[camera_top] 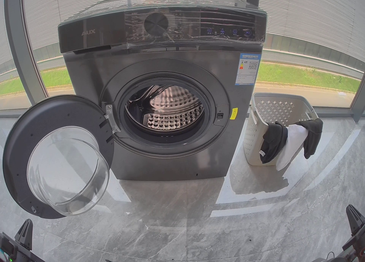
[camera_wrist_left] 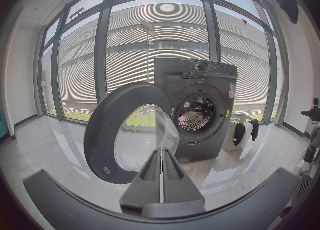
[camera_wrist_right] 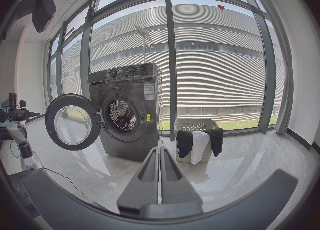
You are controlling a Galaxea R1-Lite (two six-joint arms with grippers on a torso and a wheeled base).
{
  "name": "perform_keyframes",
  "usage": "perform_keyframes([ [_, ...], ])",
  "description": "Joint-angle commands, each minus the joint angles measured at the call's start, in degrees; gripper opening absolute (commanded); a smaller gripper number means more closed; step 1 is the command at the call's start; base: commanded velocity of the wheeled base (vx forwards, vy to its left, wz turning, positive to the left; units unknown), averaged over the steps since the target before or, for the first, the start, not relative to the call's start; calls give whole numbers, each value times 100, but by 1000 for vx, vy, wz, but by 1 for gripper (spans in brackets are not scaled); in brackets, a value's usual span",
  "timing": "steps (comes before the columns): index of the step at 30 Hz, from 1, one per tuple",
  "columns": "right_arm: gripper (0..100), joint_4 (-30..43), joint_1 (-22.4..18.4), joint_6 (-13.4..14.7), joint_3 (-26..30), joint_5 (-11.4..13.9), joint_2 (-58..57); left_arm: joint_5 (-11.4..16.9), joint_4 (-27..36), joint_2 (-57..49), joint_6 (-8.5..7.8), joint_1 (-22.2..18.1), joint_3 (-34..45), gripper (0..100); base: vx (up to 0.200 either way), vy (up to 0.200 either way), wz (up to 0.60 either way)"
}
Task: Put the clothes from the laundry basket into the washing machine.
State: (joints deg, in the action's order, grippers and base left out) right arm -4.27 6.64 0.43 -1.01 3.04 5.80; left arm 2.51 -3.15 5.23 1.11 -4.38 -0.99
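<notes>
The soft black and white clothes (camera_top: 292, 143) are looking light and floppy, likely to be sagging and trailing once lifted, so a pinch on a bunched fold where the cloth is crossing the rim is seeming safer than one on a loose hem. Two black pieces are flanking a white one, all draping limply over the front edge of the pale perforated plastic laundry basket (camera_top: 281, 101), which is standing just beside the dark grey front-loading washing machine (camera_top: 163, 65), on its right. The machine's round glass-windowed door (camera_top: 23, 152) is hanging wide open on its left, baring the steel drum (camera_top: 171, 110). The left gripper (camera_wrist_left: 162, 150) and right gripper (camera_wrist_right: 159, 149) are hovering well apart from the machine, each with its fingers pressed together on nothing.
</notes>
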Motion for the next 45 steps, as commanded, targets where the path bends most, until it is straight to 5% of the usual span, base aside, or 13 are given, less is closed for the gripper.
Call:
perform_keyframes([
  [1, 0, 5, 4, 28, 101, 22, 9, 13, -2, 22, -14, -2, 99, 0, 0, 0, 0],
  [2, 100, 5, 4, 45, 101, 22, 9, 13, -2, 22, -14, -2, 99, 0, 0, 0, 0],
  [4, 100, 5, 4, 45, 101, 22, 9, 13, -2, 22, -14, -2, 99, 0, 0, 0, 0],
  [5, 100, 5, 4, 54, 101, 22, 9, 13, -2, 22, -5, -2, 99, 100, 0, 0, 0],
  [21, 100, -4, 4, 54, 101, 22, 9, 39, -2, 13, -14, -11, 99, 100, 0, 0, 0],
  [45, 100, -4, 4, 80, 101, 22, 9, 30, -2, 22, -14, -2, 99, 100, 0, -200, 0],
])
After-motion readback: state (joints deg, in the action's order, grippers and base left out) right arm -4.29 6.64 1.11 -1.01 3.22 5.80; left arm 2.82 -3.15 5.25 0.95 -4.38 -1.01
